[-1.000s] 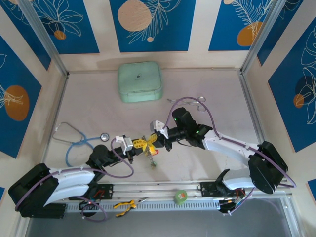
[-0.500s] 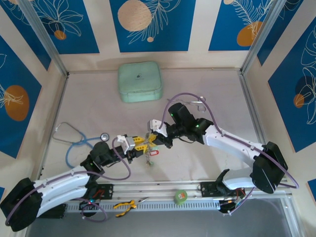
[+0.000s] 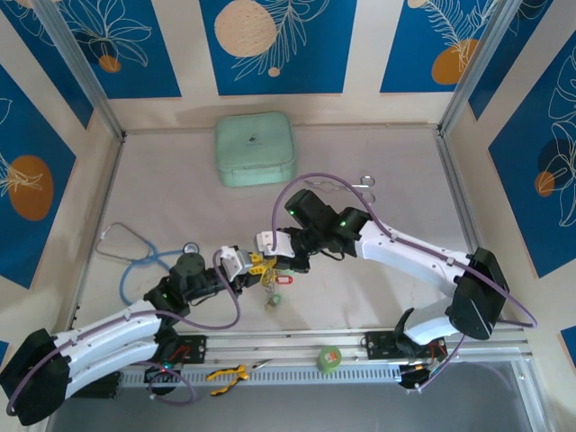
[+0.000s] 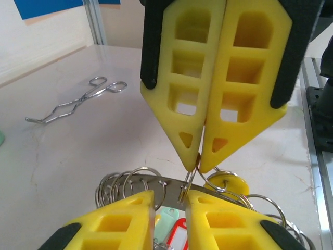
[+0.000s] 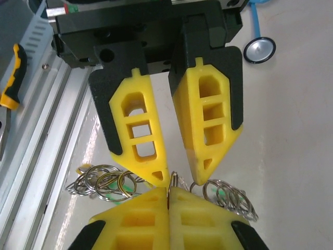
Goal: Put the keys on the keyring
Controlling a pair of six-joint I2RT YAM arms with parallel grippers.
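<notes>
1. Yellow plastic fingertips (image 4: pixel 174 124) of the R jaws were pressed shut on a thin metal edge, prob. the keyring (image 4: pixel 156 182). They pinched it from above, likely to keep the bunch steady for the other arm.
2. L jaws stood narrowly apart, straddling the same band from below w/o clamping it. Judging by the gap, that looked like a re-grip or a guide for threading.
3. Keys (image 3: pixel 274 288) w/ green, red & yellow tags (image 4: pixel 179 229) dangled under the spot where both arms met. They hung mid-desk (image 3: pixel 180 198) and seemed lifted off it, prob. so the small loops (image 5: pixel 104 182) could slide freely.
4. Forceps (image 4: pixel 78 101), stethoscope (image 3: pixel 135 256) & green case (image 3: pixel 256 149) lay well apart from the work, not in play.
5. Hard to make out:
   - Key blades were cut off at the bottom of the L wrist view.
   - Loops overlapped, so no telling how many sat on the keyring.
   - Couldn't be sure the pinched wire was the keyring itself, not a small loop.
   - Top view was too small to settle any of it.
</notes>
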